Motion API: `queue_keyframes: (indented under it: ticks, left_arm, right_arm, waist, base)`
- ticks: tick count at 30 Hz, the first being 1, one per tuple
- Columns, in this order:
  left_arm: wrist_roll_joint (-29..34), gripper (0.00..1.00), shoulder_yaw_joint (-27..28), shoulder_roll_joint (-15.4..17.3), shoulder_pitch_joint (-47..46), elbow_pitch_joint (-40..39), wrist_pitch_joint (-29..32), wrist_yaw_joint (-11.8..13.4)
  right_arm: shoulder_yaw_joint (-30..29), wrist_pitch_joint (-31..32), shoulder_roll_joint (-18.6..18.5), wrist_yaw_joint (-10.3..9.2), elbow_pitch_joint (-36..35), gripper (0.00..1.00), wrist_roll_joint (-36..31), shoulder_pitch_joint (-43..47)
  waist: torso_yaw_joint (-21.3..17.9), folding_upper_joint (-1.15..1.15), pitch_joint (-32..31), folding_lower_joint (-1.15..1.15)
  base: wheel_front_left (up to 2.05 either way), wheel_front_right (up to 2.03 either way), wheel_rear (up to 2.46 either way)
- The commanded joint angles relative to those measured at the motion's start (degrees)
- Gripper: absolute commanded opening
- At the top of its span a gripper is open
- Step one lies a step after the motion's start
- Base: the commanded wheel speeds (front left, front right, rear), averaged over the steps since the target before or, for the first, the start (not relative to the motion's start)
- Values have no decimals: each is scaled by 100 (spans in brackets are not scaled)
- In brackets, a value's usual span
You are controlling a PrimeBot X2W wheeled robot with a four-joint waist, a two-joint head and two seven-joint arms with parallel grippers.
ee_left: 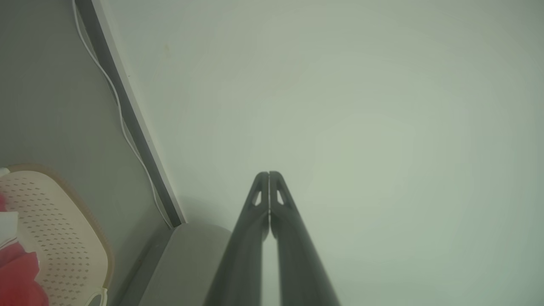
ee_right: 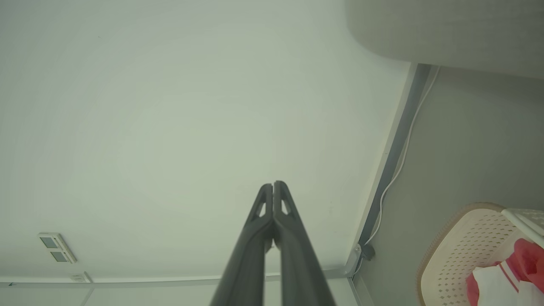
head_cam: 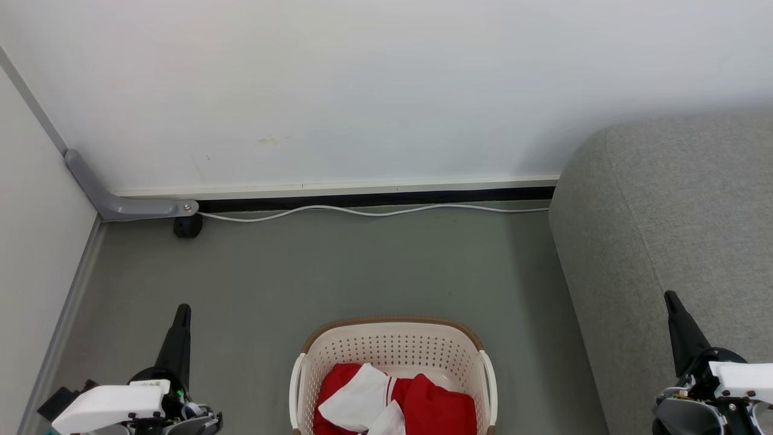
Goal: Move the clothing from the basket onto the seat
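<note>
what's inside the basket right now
Red and white clothing lies bunched in the basket. How many garments there are, and anything beneath the pile, is covered; the basket's near end runs off the head view.

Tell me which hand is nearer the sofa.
The right hand, its shut fingers showing against the grey sofa. The left hand hangs over bare floor, on the other side of the basket.

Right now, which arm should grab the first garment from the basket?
Right, probably. The left claw and right claw are shut, empty, either side of the basket. Left is slightly nearer the clothing, but the right hangs by the seat, so its carry looks shorter.
</note>
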Motion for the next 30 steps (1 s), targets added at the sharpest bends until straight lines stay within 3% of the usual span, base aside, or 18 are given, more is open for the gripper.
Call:
queue_keyframes:
  ticks: [1, 30]
  left_arm:
    - [-23, 0, 187, 101, -331, -160, 34, -48]
    - [-23, 0, 187, 101, -331, -160, 34, -48]
  right_arm:
    - [101, 42, -59, 10, -178, 0, 68, -111]
    - [101, 42, -59, 10, -178, 0, 68, -111]
  waist:
    - [0, 0, 0, 0]
    - [0, 0, 0, 0]
  base:
    - [0, 0, 0]
    - [0, 0, 0]
